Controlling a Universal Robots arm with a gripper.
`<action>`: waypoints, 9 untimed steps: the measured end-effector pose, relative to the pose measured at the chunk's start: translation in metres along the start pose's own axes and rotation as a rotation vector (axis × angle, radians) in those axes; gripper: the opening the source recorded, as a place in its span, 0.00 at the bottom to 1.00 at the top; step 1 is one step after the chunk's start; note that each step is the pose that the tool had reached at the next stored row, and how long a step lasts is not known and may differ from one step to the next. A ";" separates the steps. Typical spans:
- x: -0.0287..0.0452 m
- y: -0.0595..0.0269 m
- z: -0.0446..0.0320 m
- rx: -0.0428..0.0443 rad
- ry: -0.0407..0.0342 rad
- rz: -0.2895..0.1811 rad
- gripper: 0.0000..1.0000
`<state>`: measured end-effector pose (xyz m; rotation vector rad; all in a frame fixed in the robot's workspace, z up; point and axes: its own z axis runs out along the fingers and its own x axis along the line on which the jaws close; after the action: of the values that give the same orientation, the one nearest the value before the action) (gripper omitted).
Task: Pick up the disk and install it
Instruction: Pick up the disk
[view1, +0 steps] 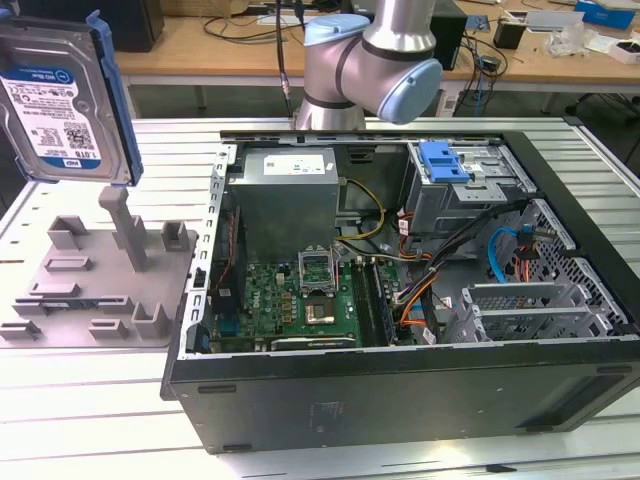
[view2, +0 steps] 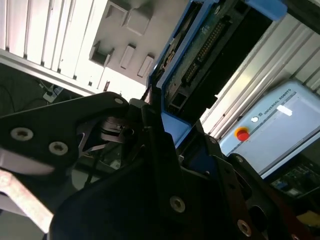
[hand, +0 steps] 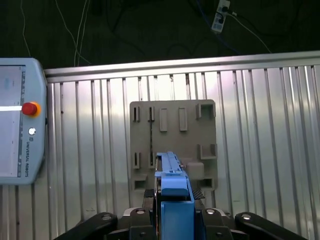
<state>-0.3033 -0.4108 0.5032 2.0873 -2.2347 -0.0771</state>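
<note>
Your ribbed counter (view1: 80, 400) carried the open computer case (view1: 400, 400), with the grey holder plate (view1: 90, 290) beside it on the exterior view's left. The disk (view1: 55, 110) hung upright above that plate, and in the first wrist view your hand (hand: 174, 197) was clenched on its blue frame.

Ribbed metal table (view1: 90, 400) up close, slats bright with glare. On the far side, a long wooden bench (view1: 200, 50) strewn with cables (view1: 250, 25) and small boxes. Beyond the table's edge, dark floor (hand: 125, 30) with a white power strip (hand: 219, 15).
</note>
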 end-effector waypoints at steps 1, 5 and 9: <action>0.0016 -0.0028 -0.0003 -0.0022 0.0002 0.000 0.37; 0.0119 -0.0234 -0.0022 -0.0107 0.0010 0.000 0.37; 0.0195 -0.0446 -0.0040 -0.0112 0.0009 0.000 0.37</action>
<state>-0.2599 -0.4333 0.5035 2.0816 -2.2282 -0.0884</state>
